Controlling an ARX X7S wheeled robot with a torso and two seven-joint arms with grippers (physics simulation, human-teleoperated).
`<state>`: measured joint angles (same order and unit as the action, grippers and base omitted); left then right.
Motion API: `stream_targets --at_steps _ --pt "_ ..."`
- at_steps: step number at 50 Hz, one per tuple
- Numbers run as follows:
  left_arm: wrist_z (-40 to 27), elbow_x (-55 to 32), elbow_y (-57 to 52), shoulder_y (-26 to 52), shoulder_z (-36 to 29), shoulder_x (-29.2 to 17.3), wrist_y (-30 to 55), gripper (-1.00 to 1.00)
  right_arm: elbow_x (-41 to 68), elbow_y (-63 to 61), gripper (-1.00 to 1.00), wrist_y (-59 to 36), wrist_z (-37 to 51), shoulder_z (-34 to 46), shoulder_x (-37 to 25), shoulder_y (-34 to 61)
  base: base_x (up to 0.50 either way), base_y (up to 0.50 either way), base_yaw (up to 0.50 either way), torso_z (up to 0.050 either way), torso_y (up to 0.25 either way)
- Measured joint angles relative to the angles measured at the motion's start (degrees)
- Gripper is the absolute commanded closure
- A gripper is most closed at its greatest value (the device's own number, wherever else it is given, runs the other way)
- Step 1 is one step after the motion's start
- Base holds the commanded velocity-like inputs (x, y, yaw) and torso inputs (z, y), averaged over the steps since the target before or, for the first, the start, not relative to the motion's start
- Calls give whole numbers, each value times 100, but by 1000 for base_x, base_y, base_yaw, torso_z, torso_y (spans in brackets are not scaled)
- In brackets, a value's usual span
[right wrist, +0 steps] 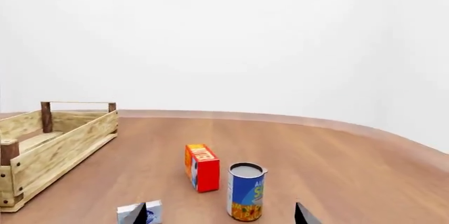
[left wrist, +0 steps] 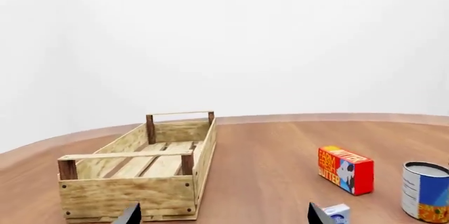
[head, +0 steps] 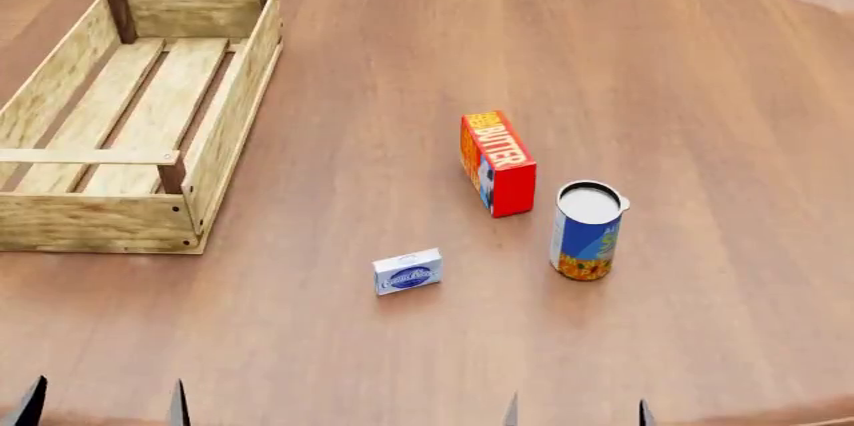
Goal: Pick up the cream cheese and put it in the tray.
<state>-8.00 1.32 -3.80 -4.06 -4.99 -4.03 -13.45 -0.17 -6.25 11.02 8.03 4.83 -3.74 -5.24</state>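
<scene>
Tray (head: 214, 116) sits far left on my table (head: 400, 66), with nothing in it. Cheese (head: 407, 272) lies flat in the middle, well apart from it. Next come the butter (head: 498, 163) and the can (head: 587, 230). My left gripper (head: 104, 404) and right gripper (head: 577, 410) both hang open near me, holding nothing.

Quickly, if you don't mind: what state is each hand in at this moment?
Left hand: open, holding nothing.
Right hand: open, holding nothing; the cream cheese lies untouched on the table.
</scene>
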Motion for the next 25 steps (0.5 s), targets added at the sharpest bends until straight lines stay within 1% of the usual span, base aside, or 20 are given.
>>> stream_targets --at_steps 14,25 --pt "-294 99 -801 -569 -50 -158 -844 -100 -271 -646 -100 1055 422 21 -115 -553 0 0 0 0 0" --pt "-438 100 -1123 -884 -100 -287 -1473 -100 -412 -777 -100 1557 666 57 -189 -742 0 0 0 0 0"
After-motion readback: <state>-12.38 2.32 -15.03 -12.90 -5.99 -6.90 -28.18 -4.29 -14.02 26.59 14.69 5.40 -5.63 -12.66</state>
